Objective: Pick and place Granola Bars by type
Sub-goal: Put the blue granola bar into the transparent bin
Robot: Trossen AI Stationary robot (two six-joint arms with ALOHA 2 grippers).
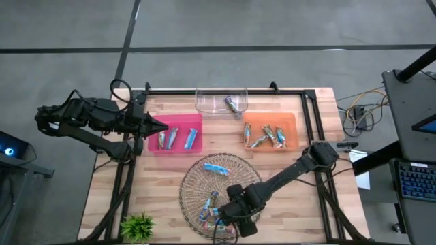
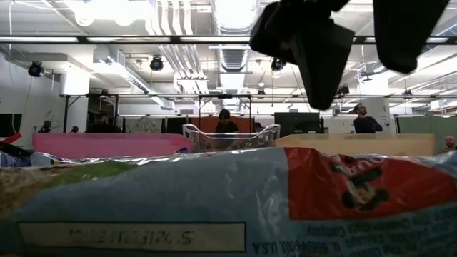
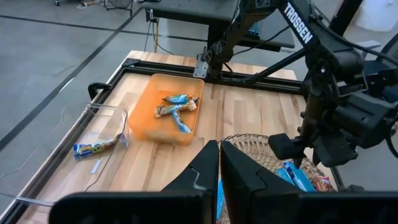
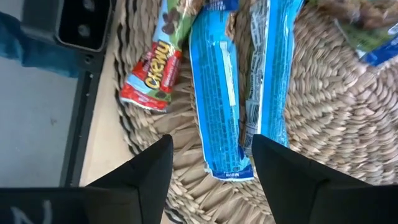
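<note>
Wooden table: three bars in pink tray; right gripper part open; left gripper pressed together.

My right end effector hangs low at the frame's bottom centre, fingers part open. My left end effector, fingers pressed together, waits at centre left.

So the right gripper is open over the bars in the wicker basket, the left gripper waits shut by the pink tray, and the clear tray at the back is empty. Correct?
Not quite: the clear tray is not empty; the high view shows one bar in it. The rest holds: the right gripper is open over the bars in the wicker basket, and the left gripper waits shut by the pink tray.
</note>
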